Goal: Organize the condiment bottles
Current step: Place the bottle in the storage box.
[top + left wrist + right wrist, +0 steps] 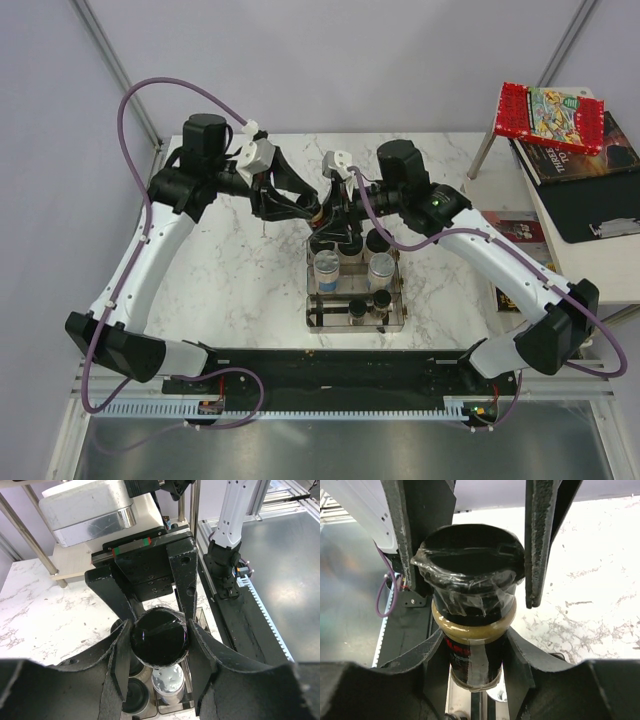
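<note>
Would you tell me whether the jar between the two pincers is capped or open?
Capped: a black lid, wrapped in clear film, sits on the jar.

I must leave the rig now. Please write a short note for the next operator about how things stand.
Left gripper: fingers shut on the lid of a black-lidded jar, over the far end of the rack.
Right gripper: shut on the same jar's body.
In the rack: two silver-capped bottles, other black-lidded jars, slim dark-capped bottles.
Left to do: seat this jar, release both.
</note>
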You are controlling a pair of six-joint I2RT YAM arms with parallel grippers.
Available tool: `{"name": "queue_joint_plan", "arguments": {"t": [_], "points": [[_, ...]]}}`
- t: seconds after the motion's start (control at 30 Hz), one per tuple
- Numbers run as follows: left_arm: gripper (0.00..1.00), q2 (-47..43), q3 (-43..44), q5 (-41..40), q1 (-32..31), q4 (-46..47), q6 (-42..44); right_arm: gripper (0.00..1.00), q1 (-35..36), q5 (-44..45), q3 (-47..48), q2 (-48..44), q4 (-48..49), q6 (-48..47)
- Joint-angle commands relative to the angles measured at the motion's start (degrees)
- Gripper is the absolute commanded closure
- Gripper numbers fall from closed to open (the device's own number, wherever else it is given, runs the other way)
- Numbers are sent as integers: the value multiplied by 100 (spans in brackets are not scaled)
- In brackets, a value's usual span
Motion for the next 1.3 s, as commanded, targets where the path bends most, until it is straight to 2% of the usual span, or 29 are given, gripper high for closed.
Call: {"name": "queue_joint_plan", "arguments": {"t": [0.0,0.33,0.37,0.4,0.43,0.47,0.5,0.57,0.6,0.63,0.93,1.13,1.17,1.27], "points": [[98,-175,-199,-133,13,-278,126,100,-122,369,38,-320,34,-554],[98,-175,-349,-283,13,-674,443,100,-122,677,82,-302,-379,-993],[95,-175,-358,-265,13,-674,451,100,-122,686,91,-276,-397,-1002],[76,-175,-375,-265,4,-691,443,100,-113,677,108,-267,-405,-1011],[62,-175,-375,-257,4,-683,451,100,-113,677,99,-250,-423,-1020],[55,-175,-384,-239,13,-683,443,100,-121,668,108,-232,-441,-1020],[42,-175,-375,-230,13,-683,434,100,-122,677,108,-214,-432,-1020],[24,-149,-349,-239,13,-691,390,100,-104,694,108,-197,-449,-1029],[7,-131,-305,-256,13,-683,373,100,-104,712,108,-188,-458,-1037],[1,-105,-279,-274,13,-691,303,100,-87,738,108,-179,-467,-1064],[1,115,-182,-274,-14,-726,38,100,133,1045,126,-57,-704,-1266],[2,291,-77,-686,-154,-893,82,100,370,1362,240,67,-906,-1503],[4,317,-50,-722,-207,-972,100,100,397,1441,266,84,-933,-1521],[20,431,81,-932,-312,-1148,249,100,476,1529,319,172,-1012,-1591]]}}
